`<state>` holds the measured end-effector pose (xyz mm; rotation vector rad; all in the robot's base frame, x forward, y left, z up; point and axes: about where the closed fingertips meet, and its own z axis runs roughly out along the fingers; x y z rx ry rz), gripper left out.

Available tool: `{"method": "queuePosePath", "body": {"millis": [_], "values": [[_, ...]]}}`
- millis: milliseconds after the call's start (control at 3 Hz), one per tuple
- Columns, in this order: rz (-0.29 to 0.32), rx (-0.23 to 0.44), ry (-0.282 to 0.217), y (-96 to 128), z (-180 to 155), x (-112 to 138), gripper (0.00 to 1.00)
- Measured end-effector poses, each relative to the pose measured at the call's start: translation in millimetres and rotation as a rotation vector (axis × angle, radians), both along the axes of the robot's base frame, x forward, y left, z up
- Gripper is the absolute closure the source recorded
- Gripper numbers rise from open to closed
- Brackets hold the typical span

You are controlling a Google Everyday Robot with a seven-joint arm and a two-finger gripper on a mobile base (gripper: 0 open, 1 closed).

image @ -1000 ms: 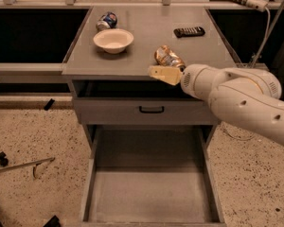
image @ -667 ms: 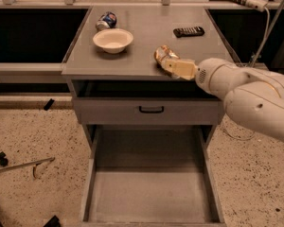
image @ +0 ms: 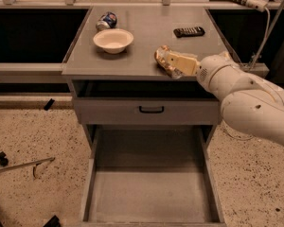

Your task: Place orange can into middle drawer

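Note:
The orange can [image: 162,56] lies on its side near the front right of the grey cabinet top [image: 132,63]. My gripper [image: 179,63] reaches in from the right on its white arm [image: 246,98] and sits right at the can, covering the can's right part. The can still rests on the top. The middle drawer [image: 151,195] is pulled wide open below, and its flat grey floor is bare.
A white bowl [image: 113,40] and a blue-and-white can [image: 106,20] sit at the back left of the top. A black remote [image: 189,31] lies at the back right. A shallower drawer front with a black handle [image: 151,110] is above the open drawer. A white cable hangs at the right.
My gripper has moved from just in front of the can, at the top's front edge, up and onto the can. The can has stayed in place.

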<state>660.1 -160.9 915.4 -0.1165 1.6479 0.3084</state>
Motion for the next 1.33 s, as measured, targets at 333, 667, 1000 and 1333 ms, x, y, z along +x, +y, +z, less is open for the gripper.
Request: {"method": "queuePosePath", "body": {"millis": [333,667,1000,1333], "values": [[0.013,-0.006,-0.002,3.9,1.6,0.0,0.0],[0.058,-0.036,0.008,17.3,-0.7,1.1,0.0],[0.104,-0.081,0.022,27.7,-2.7,-0.7,0.0],[0.131,-0.102,0.031,33.7,-5.5,-2.2,0.0]]}}
